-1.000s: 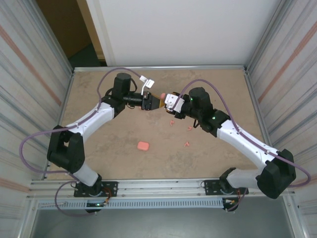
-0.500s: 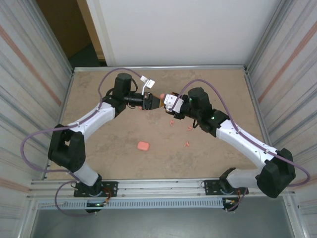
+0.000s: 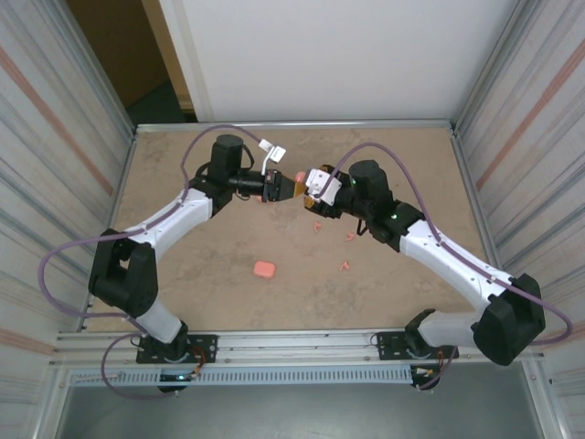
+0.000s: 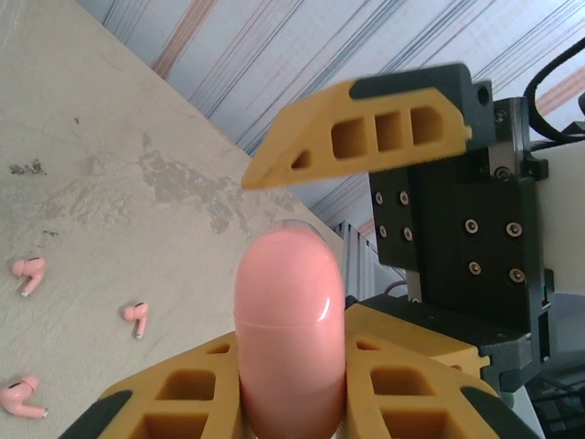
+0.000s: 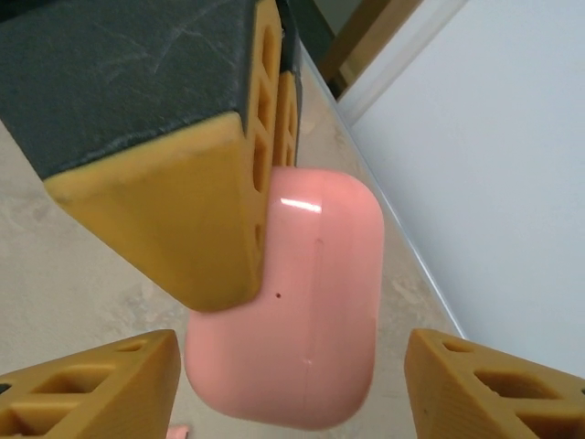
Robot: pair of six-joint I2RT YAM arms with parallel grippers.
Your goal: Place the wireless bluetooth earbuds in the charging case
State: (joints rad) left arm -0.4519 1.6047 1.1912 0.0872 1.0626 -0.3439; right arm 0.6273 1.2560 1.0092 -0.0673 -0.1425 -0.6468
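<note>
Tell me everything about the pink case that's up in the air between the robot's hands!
It's a smooth, shiny salmon-pink charging case, plastic by the look, with rounded corners. A thin seam runs around it; the lid is shut. It sits above the table, pinched in the left gripper. The right gripper stands open on either side of it.

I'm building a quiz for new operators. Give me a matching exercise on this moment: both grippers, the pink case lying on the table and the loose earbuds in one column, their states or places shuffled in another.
Things:
1. left gripper
2. right gripper
3. second pink case
4. loose earbuds

States or places:
A. scattered on the table beside the right arm
B. shut on a raised pink charging case
C. lying alone toward the table's near edge
D. open

Pairs: 1-B, 2-D, 3-C, 4-A.
</note>
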